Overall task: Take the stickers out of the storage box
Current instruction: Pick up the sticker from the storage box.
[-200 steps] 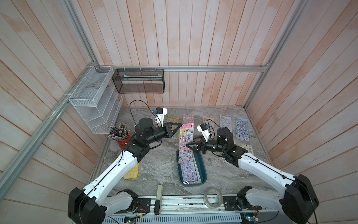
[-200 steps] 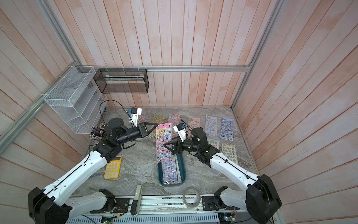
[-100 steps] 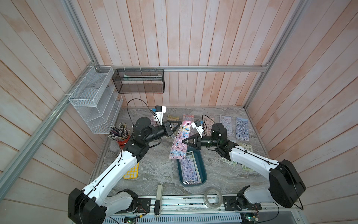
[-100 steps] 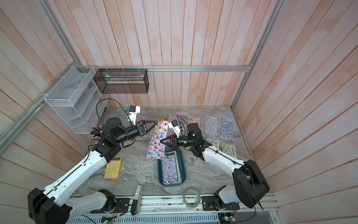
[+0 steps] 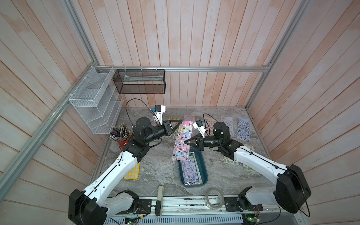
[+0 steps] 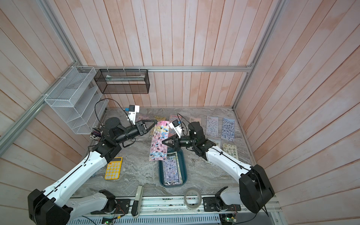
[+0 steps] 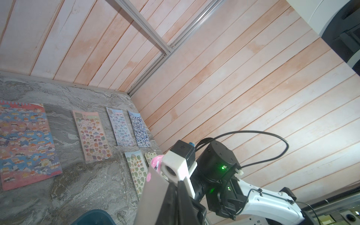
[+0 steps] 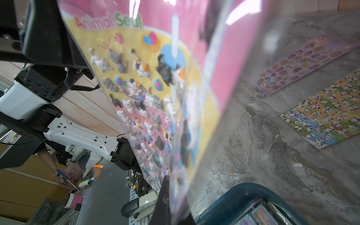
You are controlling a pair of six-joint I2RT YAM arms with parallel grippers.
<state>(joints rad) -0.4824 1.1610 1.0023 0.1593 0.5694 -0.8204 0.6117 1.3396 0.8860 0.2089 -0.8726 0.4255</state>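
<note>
A pink sticker sheet with cartoon cats [image 5: 180, 149] [image 6: 157, 145] hangs tilted in the air, just beyond the far end of the teal storage box [image 5: 204, 175] [image 6: 185, 171]. My left gripper [image 5: 180, 123] [image 7: 176, 183] is shut on its upper end, and its grey back [image 7: 153, 194] fills the space beside the jaws. My right gripper [image 5: 185, 142] [image 8: 173, 187] is shut on its right edge halfway down, the cat side [image 8: 152, 87] facing that camera. More stickers [image 5: 190, 169] [image 6: 171, 169] lie in the box. Several stickers [image 5: 243, 129] [image 7: 93, 136] [image 8: 327, 113] lie flat at the back and right of the table.
A yellow calculator [image 5: 133, 171] lies under my left forearm. A red cup of pens [image 5: 119, 134] stands at the left edge. A tape roll [image 5: 214, 196] and a grey bar-shaped tool [image 5: 159, 196] sit at the front. A white wire rack [image 5: 95, 109] and a black mesh basket [image 5: 139, 81] hang on the walls.
The right gripper has moved in and shut on the sheet's edge. The sheet's lower end has swung up and left, off the box. The left gripper still holds the top.
</note>
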